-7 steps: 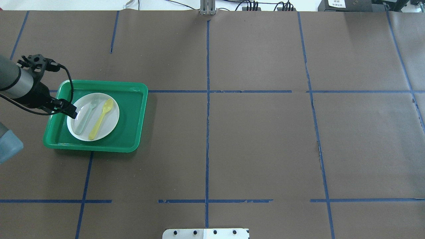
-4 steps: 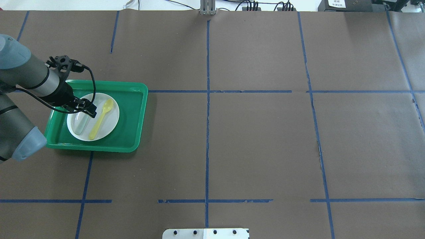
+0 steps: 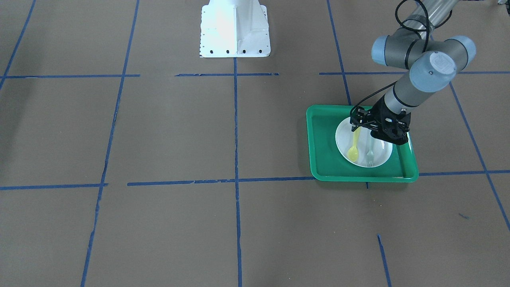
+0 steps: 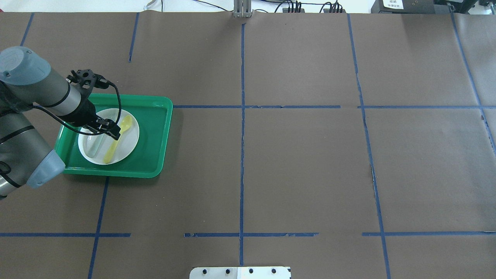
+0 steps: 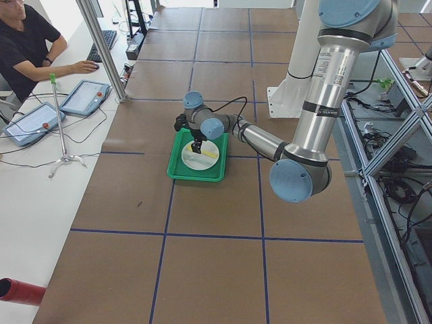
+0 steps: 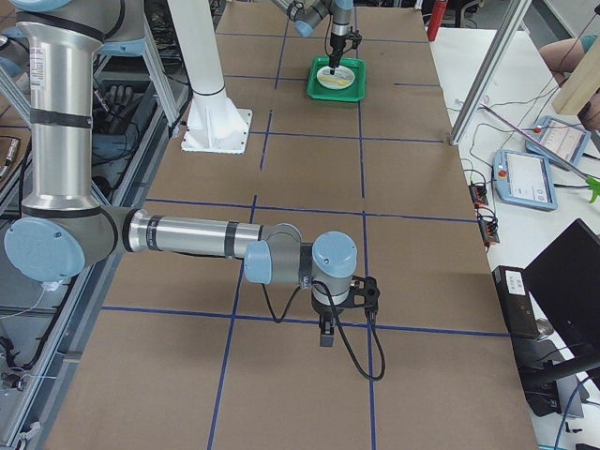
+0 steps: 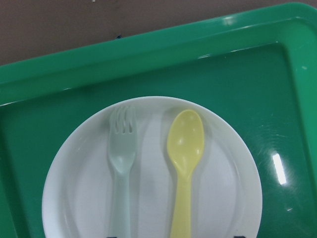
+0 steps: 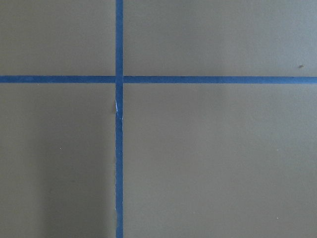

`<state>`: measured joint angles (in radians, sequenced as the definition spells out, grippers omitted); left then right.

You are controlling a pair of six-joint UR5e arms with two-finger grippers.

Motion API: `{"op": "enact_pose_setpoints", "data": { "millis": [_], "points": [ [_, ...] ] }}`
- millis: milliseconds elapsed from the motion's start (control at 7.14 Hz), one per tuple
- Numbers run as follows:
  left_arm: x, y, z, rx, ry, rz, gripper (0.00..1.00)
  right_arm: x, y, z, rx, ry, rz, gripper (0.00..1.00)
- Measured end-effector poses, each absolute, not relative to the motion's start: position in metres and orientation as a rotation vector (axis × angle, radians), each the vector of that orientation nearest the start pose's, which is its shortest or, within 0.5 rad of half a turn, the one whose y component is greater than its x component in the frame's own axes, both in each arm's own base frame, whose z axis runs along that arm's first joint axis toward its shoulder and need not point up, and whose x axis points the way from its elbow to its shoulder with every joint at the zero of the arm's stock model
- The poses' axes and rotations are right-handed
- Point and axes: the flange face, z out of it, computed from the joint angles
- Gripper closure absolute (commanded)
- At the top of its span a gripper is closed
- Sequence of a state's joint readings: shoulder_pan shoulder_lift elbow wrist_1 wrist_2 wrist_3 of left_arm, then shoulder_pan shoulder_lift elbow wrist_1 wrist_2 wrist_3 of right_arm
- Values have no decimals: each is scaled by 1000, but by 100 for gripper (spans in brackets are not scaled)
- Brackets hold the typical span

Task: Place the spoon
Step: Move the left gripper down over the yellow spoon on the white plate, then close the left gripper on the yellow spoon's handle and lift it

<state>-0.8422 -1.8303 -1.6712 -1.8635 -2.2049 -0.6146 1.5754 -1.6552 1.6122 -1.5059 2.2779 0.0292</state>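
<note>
While the left claw (image 4: 111, 131) hangs over it, spread wide and holding nothing, the smooth yellow plastic spoon (image 7: 185, 163) lies flat on the round white plate (image 7: 233, 198) in the shiny green tray (image 7: 277, 89), just beside a pale see-through fork (image 7: 121, 163). Its egg-shaped bowl points away from the robot, and its straight handle points back toward it. I cannot tell how wide the right claw (image 6: 326, 336) is spread.

My left wrist camera stares straight down, close, at the plate (image 7: 151, 188) beneath my left gripper (image 4: 113, 134). Overhead and front views face each other across the bench (image 4: 302, 162), sharing the tray (image 4: 155, 131). Side cameras look along it from either end.
</note>
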Motion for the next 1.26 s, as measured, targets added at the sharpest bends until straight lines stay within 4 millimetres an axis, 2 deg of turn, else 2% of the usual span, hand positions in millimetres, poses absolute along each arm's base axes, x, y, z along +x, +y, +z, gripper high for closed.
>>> {"op": "enact_pose_setpoints", "data": {
  "millis": [420, 700, 980, 1260],
  "points": [
    [364, -509, 442, 115, 854, 317, 25, 71, -457, 676, 14, -707, 24, 0],
    [375, -507, 447, 103, 845, 326, 26, 71, -457, 676, 12, -707, 25, 0],
    [382, -505, 449, 95, 842, 333, 31, 71, -457, 676, 13, -707, 24, 0],
    [385, -505, 449, 92, 842, 336, 42, 71, -457, 676, 13, -707, 24, 0]
  ]
}}
